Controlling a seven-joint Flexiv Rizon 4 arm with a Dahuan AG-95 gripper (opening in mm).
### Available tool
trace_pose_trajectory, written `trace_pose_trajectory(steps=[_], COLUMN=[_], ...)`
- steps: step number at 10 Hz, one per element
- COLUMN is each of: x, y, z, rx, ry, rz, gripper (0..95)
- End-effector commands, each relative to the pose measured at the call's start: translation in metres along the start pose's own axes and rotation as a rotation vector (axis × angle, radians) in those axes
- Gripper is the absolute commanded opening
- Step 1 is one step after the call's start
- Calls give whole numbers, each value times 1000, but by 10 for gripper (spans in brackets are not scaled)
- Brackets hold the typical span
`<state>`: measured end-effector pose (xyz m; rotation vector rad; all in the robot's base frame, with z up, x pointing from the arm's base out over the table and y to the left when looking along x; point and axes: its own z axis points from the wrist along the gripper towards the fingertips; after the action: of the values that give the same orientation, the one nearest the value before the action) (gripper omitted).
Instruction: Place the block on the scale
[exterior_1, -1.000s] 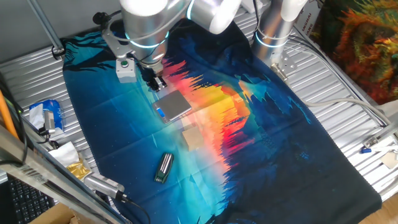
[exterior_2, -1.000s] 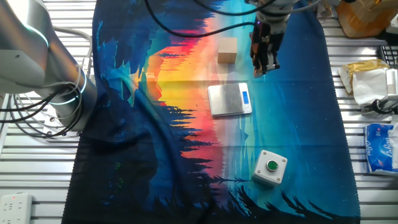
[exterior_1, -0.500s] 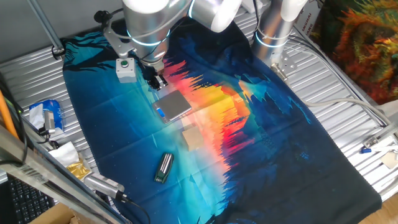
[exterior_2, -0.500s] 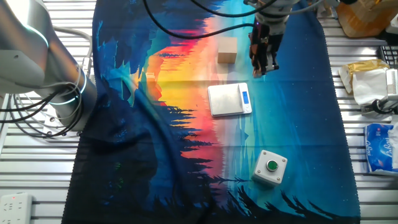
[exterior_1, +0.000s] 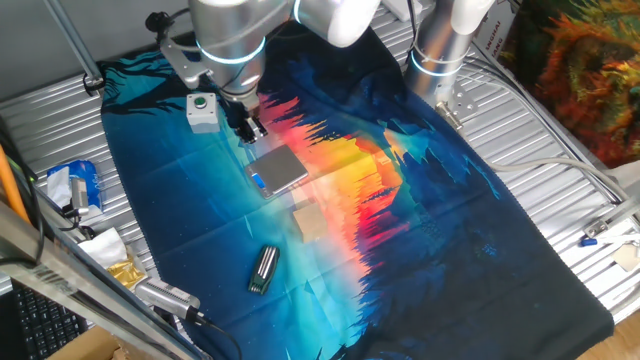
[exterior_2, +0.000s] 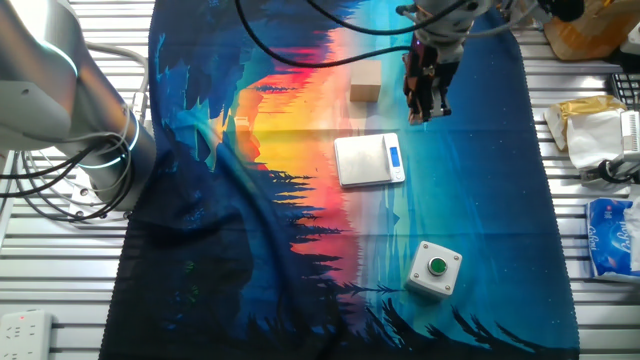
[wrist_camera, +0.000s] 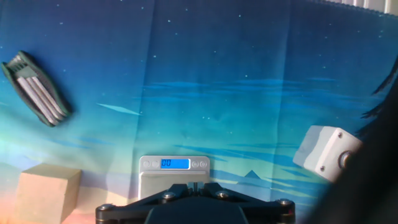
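Observation:
The block is a pale tan wooden cube resting on the cloth, apart from the scale, a flat silver-grey square with a blue strip. My gripper hangs above the cloth just beyond the scale, between it and the white button box, with its jaws shut and empty. In the other fixed view the gripper is right of the block and above the scale. The hand view shows the shut gripper over the scale, with the block at lower left.
A white box with a green button stands near the gripper and shows in the hand view. A dark metallic folded tool lies near the front of the cloth. Clutter and packets sit on the left slatted table.
The hand has stayed in the same place. The block, scale and other objects have not moved.

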<state>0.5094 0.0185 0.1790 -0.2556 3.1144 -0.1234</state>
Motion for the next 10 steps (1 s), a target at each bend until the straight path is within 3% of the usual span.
trace_pose_trajectory(steps=[1,6,8,10], x=[-1,-1,-1,-1], y=[1,1,1,1], z=[1,1,1,1], rx=[3,9,19,24], ry=[3,9,31,28], rz=[-1,-30,-82,-136], gripper=[0,0,0,0])
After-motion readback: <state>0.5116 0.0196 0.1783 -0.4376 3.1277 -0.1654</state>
